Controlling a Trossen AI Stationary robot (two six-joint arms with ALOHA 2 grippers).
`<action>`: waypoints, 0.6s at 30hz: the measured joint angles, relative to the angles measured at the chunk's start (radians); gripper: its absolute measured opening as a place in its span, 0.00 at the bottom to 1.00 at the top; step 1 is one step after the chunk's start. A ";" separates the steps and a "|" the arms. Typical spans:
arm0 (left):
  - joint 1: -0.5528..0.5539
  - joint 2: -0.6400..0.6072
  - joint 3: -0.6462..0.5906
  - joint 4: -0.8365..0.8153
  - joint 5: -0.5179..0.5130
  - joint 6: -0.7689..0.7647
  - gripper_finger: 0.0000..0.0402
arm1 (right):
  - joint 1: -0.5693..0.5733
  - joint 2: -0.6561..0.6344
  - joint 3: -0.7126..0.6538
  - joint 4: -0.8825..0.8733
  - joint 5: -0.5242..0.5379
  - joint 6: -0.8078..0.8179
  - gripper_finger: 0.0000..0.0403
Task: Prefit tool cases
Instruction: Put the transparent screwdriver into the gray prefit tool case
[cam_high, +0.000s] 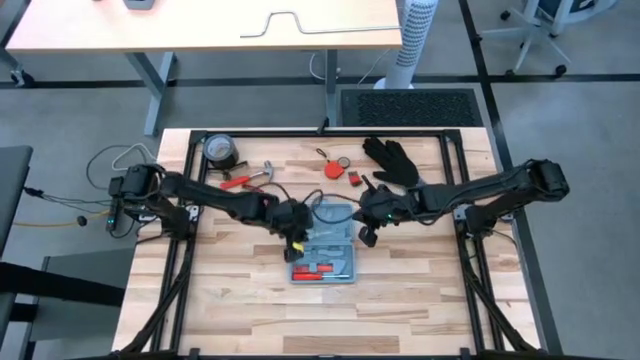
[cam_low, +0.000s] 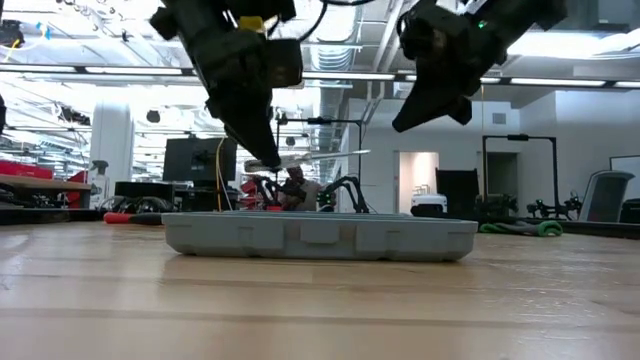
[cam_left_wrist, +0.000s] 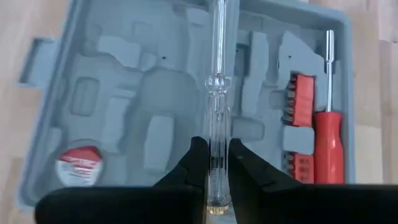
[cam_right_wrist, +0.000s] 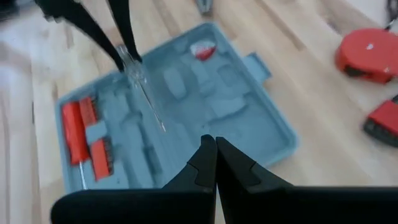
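Observation:
The blue-grey tool case lies open and flat on the wooden table; its grey recesses hold a red-handled screwdriver, a red bit holder and a small round red-and-white piece. Over the case's left half, my left gripper is shut on a clear-handled screwdriver. My right gripper hangs above the case's right edge, shut with nothing between its fingers. My left gripper pinches the screwdriver's clear handle between its two fingers, toward the butt end. The fingers slant down from the table's left, and the tool runs on at a marked angle to them. Its shaft is held nearly level above the recesses, lifted clear of the case.
A black glove lies at the far right, a dark tape roll at the far left. Red-handled tools, a round red piece and a small red box lie behind the case. Bare wood spreads before the case.

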 joint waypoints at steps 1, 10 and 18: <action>-0.018 0.009 0.001 0.006 -0.017 -0.017 0.08 | 0.012 -0.004 0.000 -0.021 0.008 0.003 0.03; -0.119 0.132 0.002 0.089 -0.037 -0.113 0.08 | 0.107 -0.068 -0.062 -0.048 0.102 0.113 0.03; -0.131 0.171 0.003 0.083 -0.073 -0.136 0.08 | 0.175 -0.121 -0.110 -0.051 0.155 0.195 0.03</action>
